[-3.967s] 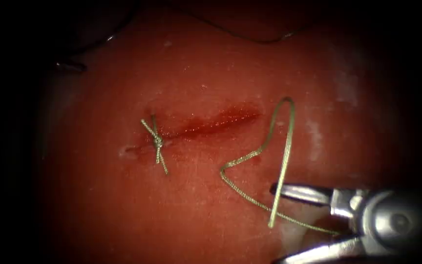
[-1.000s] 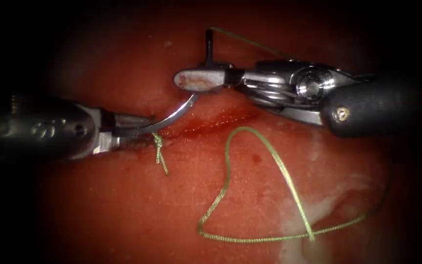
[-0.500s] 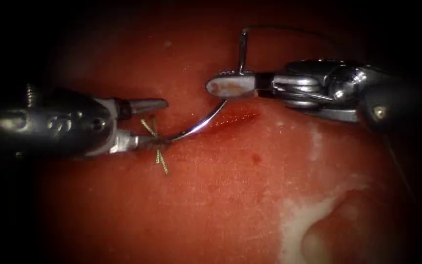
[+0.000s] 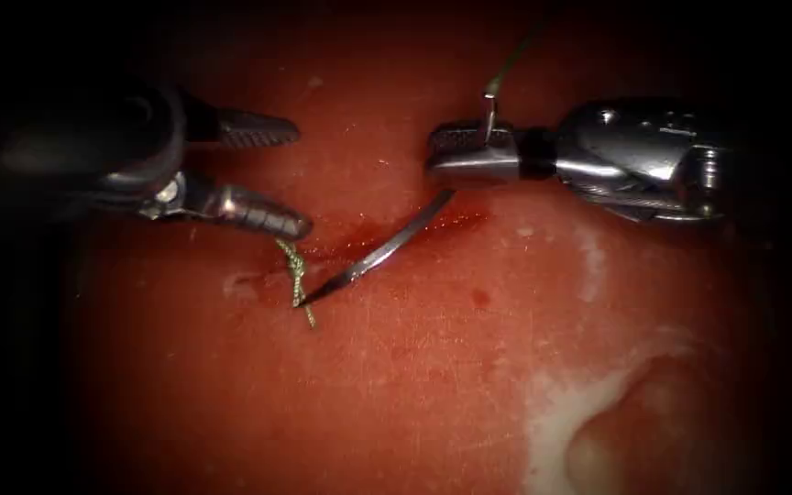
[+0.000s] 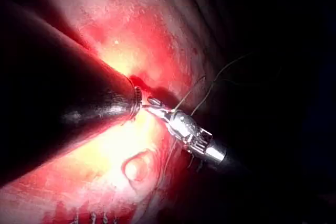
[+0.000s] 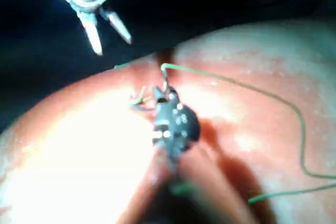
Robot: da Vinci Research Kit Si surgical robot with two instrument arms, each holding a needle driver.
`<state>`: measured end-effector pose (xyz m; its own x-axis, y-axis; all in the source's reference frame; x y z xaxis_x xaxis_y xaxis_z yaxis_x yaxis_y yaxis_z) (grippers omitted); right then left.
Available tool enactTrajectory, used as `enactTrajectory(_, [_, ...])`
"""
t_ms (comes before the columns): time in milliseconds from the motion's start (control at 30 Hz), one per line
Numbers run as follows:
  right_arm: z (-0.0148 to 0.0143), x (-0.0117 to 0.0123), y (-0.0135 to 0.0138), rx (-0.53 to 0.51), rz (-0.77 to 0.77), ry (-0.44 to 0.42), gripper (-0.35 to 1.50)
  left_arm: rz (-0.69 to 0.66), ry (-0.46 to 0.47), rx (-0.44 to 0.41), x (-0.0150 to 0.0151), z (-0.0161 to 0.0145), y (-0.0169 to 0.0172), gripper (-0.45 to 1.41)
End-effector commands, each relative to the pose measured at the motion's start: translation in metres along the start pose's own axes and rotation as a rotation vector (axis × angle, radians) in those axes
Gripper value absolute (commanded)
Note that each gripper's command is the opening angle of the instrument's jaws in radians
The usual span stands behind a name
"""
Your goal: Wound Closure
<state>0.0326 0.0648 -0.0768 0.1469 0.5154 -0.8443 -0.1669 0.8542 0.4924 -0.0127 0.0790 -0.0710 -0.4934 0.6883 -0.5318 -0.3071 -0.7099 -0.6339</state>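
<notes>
In the endoscope view my right tool (image 4: 446,154) comes in from the right, shut on the curved needle (image 4: 387,252) near its thread end. The needle's body slants down-left over the cut (image 4: 414,225), and its tip lies beside the tied knot (image 4: 297,272) at the cut's left end. It is not driven into the tissue. Green thread (image 4: 511,60) rises from the needle's tail. My left tool (image 4: 302,179) hangs open above the knot and holds nothing. The right wrist view has my right tool (image 6: 159,95), the thread (image 6: 236,82) and the left tool's spread jaws.
A pale fatty patch (image 4: 598,403) with a rounded bump lies on the tissue at the lower right. Red fluid lines the cut. In the left wrist view the right arm's tool (image 5: 186,129) and thin thread strands (image 5: 210,85) lie beyond my dark shaft.
My left tool let go of the needle, opened, then rose up-left. My right tool shut on the needle's tail and shifted right, swinging the tip down by the knot. The loose thread loop has left the tissue.
</notes>
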Motion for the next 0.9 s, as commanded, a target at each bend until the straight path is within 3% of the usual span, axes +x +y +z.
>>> enactTrajectory(33, [0.0013,0.0012,-0.0002,0.044,-0.074,0.018,-0.35,-0.008,-0.020,-0.013,-0.0001,0.0014,-0.0008,0.77])
enactTrajectory(200, [0.0019,0.0024,-0.0006,0.084,-0.203,0.059,-0.35,-0.022,-0.105,-0.035,-0.0014,0.0032,-0.0013,0.77])
enactTrajectory(600, [0.0022,0.0040,-0.0018,0.125,-0.474,0.123,-0.35,-0.064,-0.103,-0.072,-0.0008,0.0052,-0.0030,0.77])
enactTrajectory(900, [0.0030,0.0057,-0.0032,0.155,-0.555,0.158,-0.35,-0.076,-0.123,-0.057,-0.0019,0.0065,-0.0033,0.77])
